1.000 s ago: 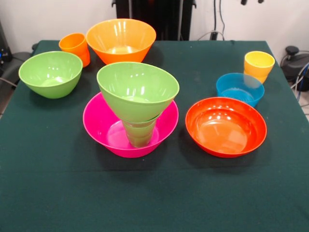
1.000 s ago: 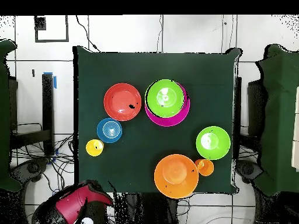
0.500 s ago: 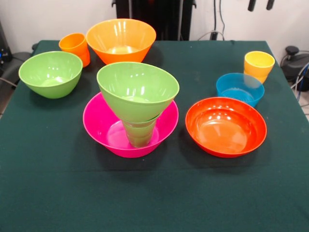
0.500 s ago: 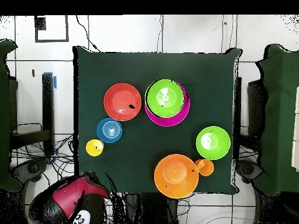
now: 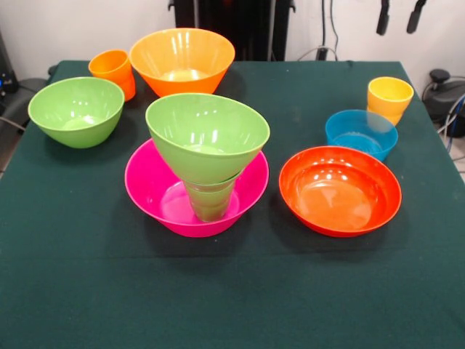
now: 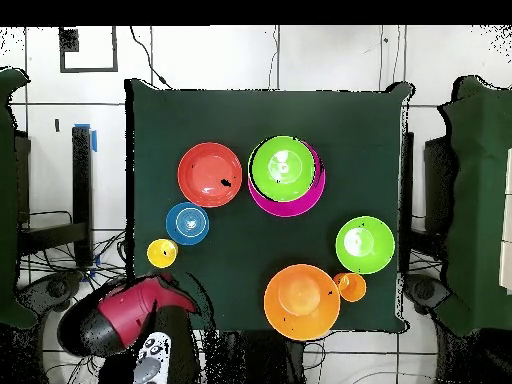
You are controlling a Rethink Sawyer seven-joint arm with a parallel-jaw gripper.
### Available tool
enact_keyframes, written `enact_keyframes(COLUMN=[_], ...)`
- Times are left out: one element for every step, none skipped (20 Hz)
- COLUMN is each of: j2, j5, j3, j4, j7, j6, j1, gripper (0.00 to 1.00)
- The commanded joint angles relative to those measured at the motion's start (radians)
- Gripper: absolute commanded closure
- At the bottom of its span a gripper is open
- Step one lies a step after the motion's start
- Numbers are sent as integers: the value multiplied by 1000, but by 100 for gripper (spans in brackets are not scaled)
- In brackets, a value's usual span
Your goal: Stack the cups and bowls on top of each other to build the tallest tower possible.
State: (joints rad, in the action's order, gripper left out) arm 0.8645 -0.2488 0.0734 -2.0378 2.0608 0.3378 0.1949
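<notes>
While the gripper [image 5: 397,16] hangs at the top edge of the front view, its two dark fingers [image 5: 382,18] spread apart and holding nothing, the yellow cup [image 5: 389,99] stands on the green tablecloth [image 5: 232,291] below them, well apart. Just in front of that cup sits the translucent blue bowl [image 5: 361,133], and nearer the camera the red-orange bowl [image 5: 340,190]. At the cloth's middle the tower [image 5: 206,166] consists of the pink bowl [image 5: 155,190] as base, a green cup [image 5: 211,200] standing in it, and a light green bowl [image 5: 207,134] tilted on top. A second light green bowl [image 5: 76,110], the orange cup [image 5: 113,71] and the orange bowl [image 5: 182,59] stand apart. Only the overhead view shows the red arm [image 6: 125,315], beside the table's corner near the yellow cup [image 6: 162,253]. Compared with a second ago, the fingers reach lower into the front view, and the arm lies closer to the table; cups and bowls have not shifted.
</notes>
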Motion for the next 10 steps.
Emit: enact_keyframes(j2=[-121,-131,-138,-144,-149,-156,-159,-161,-162,-160], j5=[1,-3,-10,-15,-19,-23,-28,-32,-35,-40], j3=[83,88,88,88,85,84,86,86,87,83], j4=[73,78,83,88,92,99,105,108,111,106], j7=[15,5,-1,-5,-6,-10,-16,-21,-27,-26], j6=[61,68,67,70,76,81,88,95,106,106], j1=[-61,-70,-74,-76,-76,-77,-78,-79,-77,-72], gripper=[0,0,0,0,0,0,0,0,0,0])
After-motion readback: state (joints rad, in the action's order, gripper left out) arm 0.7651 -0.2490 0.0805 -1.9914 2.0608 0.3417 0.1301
